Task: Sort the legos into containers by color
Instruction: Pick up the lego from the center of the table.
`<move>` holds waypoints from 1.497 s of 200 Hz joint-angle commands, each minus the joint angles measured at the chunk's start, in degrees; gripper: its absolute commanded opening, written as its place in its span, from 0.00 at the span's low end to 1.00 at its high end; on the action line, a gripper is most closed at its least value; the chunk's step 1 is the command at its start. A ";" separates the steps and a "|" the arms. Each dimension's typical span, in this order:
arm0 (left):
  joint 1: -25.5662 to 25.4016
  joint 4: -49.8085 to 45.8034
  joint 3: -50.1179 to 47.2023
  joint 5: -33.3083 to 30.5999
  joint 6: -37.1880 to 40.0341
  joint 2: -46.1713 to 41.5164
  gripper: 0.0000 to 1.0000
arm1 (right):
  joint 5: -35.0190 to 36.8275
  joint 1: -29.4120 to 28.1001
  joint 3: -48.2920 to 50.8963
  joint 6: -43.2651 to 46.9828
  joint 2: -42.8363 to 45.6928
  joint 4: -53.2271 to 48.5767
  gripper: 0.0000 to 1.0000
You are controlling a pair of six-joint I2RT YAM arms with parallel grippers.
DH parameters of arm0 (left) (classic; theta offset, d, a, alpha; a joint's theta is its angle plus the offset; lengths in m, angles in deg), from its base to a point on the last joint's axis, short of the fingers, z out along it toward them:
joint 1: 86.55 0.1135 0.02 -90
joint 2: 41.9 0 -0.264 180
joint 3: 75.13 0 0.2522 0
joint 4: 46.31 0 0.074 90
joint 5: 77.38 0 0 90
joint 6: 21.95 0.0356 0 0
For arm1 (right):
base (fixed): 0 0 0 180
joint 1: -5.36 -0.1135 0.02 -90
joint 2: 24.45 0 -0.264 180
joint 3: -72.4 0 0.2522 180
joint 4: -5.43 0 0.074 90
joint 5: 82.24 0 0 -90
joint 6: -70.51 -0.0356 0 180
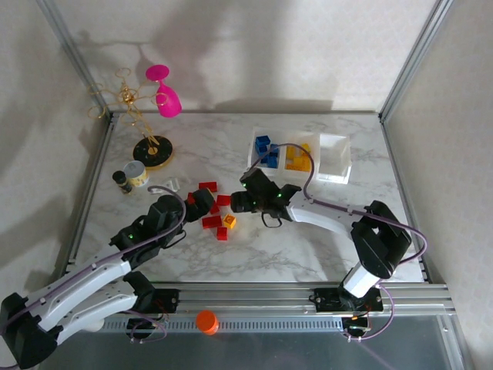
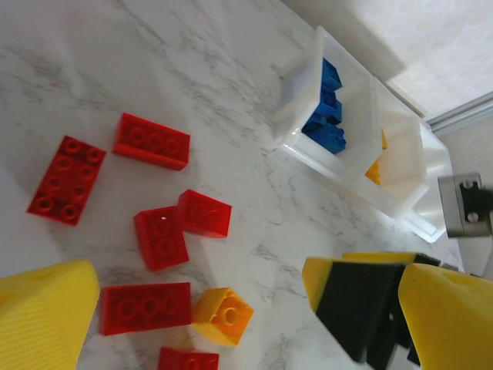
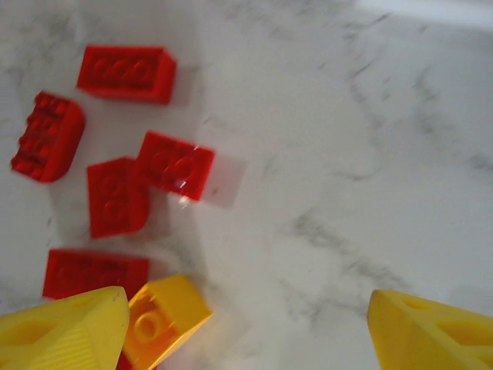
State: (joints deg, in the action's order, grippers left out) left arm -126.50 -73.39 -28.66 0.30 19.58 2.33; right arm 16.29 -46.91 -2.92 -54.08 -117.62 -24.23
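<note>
Several red legos [image 1: 212, 222] lie loose on the marble table around one yellow lego [image 1: 229, 221]. The containers [image 1: 322, 176] stand in a row at the back right. The left tray holds blue legos [image 1: 266, 150], the middle one yellow legos [image 1: 299, 159], and the right one nothing. My left gripper [image 1: 202, 202] hovers open over the pile, with the yellow lego [image 2: 223, 314] and red legos [image 2: 160, 237] below it. My right gripper [image 1: 237, 204] is open too, just right of the pile. The yellow lego [image 3: 158, 320] lies beside its left finger [image 3: 69, 327], not held.
A pink goblet [image 1: 164, 91] and a gold wire stand [image 1: 131, 104] on a black base [image 1: 152, 151] are at the back left. A small round tin [image 1: 135, 173] and a dark bottle [image 1: 122, 182] sit nearby. An orange cap [image 1: 206, 321] rests on the front rail.
</note>
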 commanded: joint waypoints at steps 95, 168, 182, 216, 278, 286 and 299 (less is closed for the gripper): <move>0.81 -11.39 -4.76 -6.38 -4.77 -13.13 1.00 | 7.66 -10.18 -8.61 -16.07 -13.07 -4.20 0.82; 0.84 -10.43 -4.98 -6.23 -4.21 -12.81 1.00 | 8.20 -10.78 -10.66 -16.28 -16.99 -4.92 0.69; 0.84 -10.41 -5.02 -6.23 -4.27 -12.83 1.00 | 8.49 -10.92 -10.38 -16.58 -17.14 -5.19 0.65; 0.85 -9.66 -5.07 -5.64 -4.30 -12.69 1.00 | 9.08 -10.89 -9.81 -16.65 -16.02 -5.15 0.54; 0.83 -8.21 -4.17 -4.61 -3.92 -11.30 1.00 | 11.91 -10.75 -8.01 -16.30 -11.47 -6.66 0.39; 0.83 -7.86 -3.95 -4.41 -3.86 -11.03 1.00 | 12.03 -10.44 -7.71 -16.24 -10.36 -6.75 0.39; 0.85 -7.20 -3.55 -4.08 -3.57 -10.43 1.00 | 12.39 -9.81 -6.76 -16.07 -8.50 -6.64 0.38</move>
State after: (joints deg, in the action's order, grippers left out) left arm -126.19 -82.35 -33.01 -4.20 16.11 -8.73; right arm 25.91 -57.10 -11.16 -70.10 -130.84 -29.28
